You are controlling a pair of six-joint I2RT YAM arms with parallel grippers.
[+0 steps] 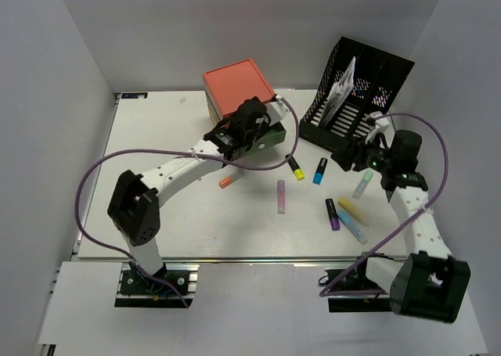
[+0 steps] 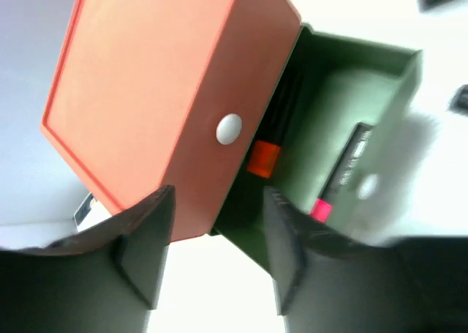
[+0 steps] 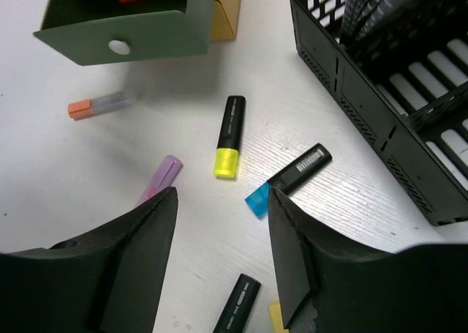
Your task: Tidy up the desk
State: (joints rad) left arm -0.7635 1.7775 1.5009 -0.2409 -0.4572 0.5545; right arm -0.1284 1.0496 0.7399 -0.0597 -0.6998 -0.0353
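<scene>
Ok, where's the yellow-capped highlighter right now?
In the top view the yellow-capped highlighter lies right of centre on the desk, between the open green drawer and the blue-capped highlighter.

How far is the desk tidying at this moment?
Done: two highlighters lie in the open green drawer. In hand: nothing; the left gripper and right gripper have open fingers. Left: about eight loose highlighters on the desk.
</scene>
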